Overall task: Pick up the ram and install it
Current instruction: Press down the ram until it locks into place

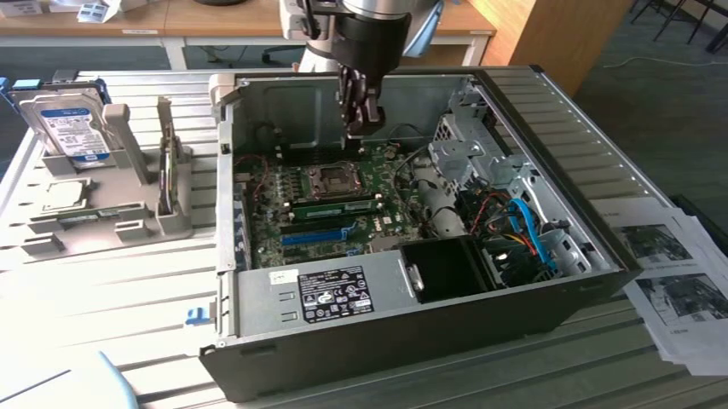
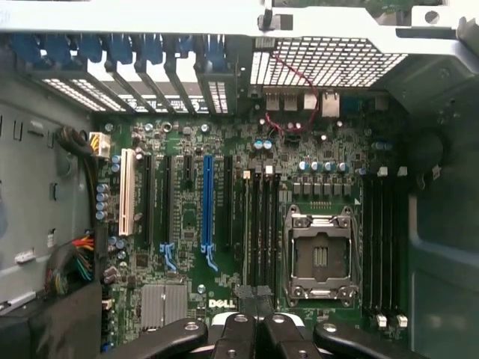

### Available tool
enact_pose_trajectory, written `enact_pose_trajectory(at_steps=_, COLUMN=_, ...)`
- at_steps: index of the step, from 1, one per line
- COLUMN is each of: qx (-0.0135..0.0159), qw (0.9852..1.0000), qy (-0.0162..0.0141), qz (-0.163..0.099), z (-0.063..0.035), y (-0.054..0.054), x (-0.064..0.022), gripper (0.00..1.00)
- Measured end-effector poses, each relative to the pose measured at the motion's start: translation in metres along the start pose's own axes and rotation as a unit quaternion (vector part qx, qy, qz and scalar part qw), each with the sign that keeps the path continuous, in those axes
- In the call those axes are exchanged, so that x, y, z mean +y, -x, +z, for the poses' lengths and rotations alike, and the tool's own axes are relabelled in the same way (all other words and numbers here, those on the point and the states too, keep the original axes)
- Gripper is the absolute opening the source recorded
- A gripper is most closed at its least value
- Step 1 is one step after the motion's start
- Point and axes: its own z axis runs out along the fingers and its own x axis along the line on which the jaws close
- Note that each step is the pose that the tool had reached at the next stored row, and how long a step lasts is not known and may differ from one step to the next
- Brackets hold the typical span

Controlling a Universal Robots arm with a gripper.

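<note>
The hand (image 1: 361,119) hovers closed and empty above the motherboard (image 1: 341,200); a ram (image 1: 338,207) stick sits seated in its slot, so installation looks done.

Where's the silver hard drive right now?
Exterior view's left: the hard drive stands upright in the grey holder on the table, outside the open computer case.

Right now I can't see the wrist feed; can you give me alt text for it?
The closed fingers hang above a green motherboard inside an open computer case, over the row of memory slots beside the empty processor socket. A long blue slot and a white slot run alongside.
</note>
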Motion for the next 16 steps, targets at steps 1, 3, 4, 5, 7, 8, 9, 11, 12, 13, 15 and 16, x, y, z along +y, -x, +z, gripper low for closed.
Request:
enact_pose_trajectory(at_steps=1, qx=0.0001, qw=1.0, qy=0.0, qz=0.0, z=-0.0001, y=0.0, x=-0.0005, gripper=0.09)
enact_pose_trajectory(at_steps=3, qx=0.0, qw=1.0, qy=0.0, qz=0.0, z=-0.0001, y=0.0, x=-0.0005, gripper=0.09)
enact_pose_trajectory(at_steps=4, qx=0.0, qw=1.0, qy=0.0, qz=0.0, z=-0.0001, y=0.0, x=-0.0005, gripper=0.09)
enact_pose_trajectory(at_steps=5, qx=0.0, qw=1.0, qy=0.0, qz=0.0, z=-0.0001, y=0.0, x=-0.0005, gripper=0.09)
enact_pose_trajectory(at_steps=7, qx=0.0, qw=1.0, qy=-0.0008, qz=0.0, z=0.0, y=0.0, x=-0.0006, gripper=0.09)
enact_pose_trajectory(at_steps=8, qx=-0.0001, qw=1.0, qy=-0.0014, qz=0.0, z=0.0001, y=0.0001, x=-0.0005, gripper=0.09)
enact_pose_trajectory(at_steps=9, qx=0.0, qw=1.0, qy=-0.0022, qz=-0.001, z=0.0, y=0.0001, x=-0.0005, gripper=0.09)
enact_pose_trajectory(at_steps=11, qx=0.0, qw=1.0, qy=-0.0037, qz=-0.001, z=0.0, y=0.0, x=-0.0003, gripper=0.09)
enact_pose_trajectory(at_steps=12, qx=0.0, qw=1.0, qy=-0.005, qz=-0.001, z=0.0, y=0.0, x=-0.0002, gripper=0.09)
enact_pose_trajectory(at_steps=13, qx=0.0, qw=1.0, qy=-0.0064, qz=-0.001, z=0.0, y=0.0, x=0.0, gripper=0.09)
enact_pose_trajectory(at_steps=15, qx=0.0, qw=1.0, qy=-0.0091, qz=-0.002, z=0.0, y=0.0, x=0.0003, gripper=0.09)
enact_pose_trajectory(at_steps=16, qx=-0.0001, qw=0.9999, qy=-0.0107, qz=-0.002, z=0.0, y=0.0, x=0.0005, gripper=0.09)
